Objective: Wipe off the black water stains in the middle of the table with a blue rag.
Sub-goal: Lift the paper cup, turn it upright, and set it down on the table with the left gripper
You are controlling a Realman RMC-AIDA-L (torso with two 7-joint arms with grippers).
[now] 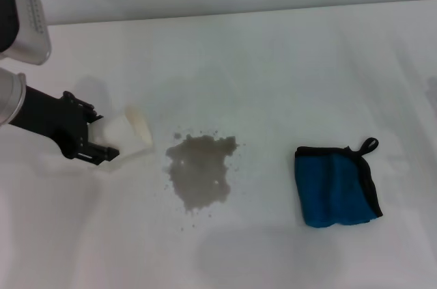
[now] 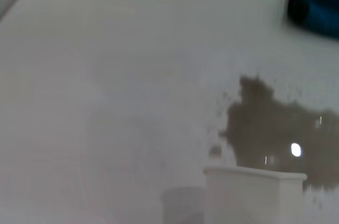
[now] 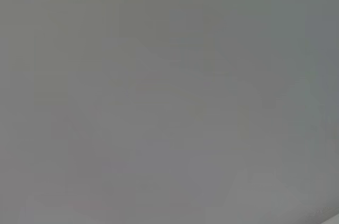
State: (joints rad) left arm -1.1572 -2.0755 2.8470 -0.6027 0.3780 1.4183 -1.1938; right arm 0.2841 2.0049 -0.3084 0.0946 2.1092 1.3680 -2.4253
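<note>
— Left gripper?
— At the left side of the worktop, reaching in from the left edge on a black wrist. Fingers clamped on a white paper cup, tipped on its side with the mouth turned toward the middle of the worktop.

— Where does the spill lie relative to those fingers?
— Just beside the cup's mouth, toward the robot's right. Black water stains: a grey-brown irregular blotch with small specks round its edge, near the centre of the worktop. Seen from the left wrist view too, the blotch spread right past the cup's white rim, with a few wet glints on it.

— And the cloth?
— Blue rag folded flat on the worktop, well apart from the left fingers, on the far side of the stain from them, toward the robot's right. Black edging along its far and right sides, a small black loop sticking out at its far right corner. Not touching the stain; bare white surface between the two. Only a corner of it caught in the left wrist view.

— Right gripper?
— Not seen in the head view. Right wrist view filled with plain grey surface only, no fingers visible, so no telling their state
</note>
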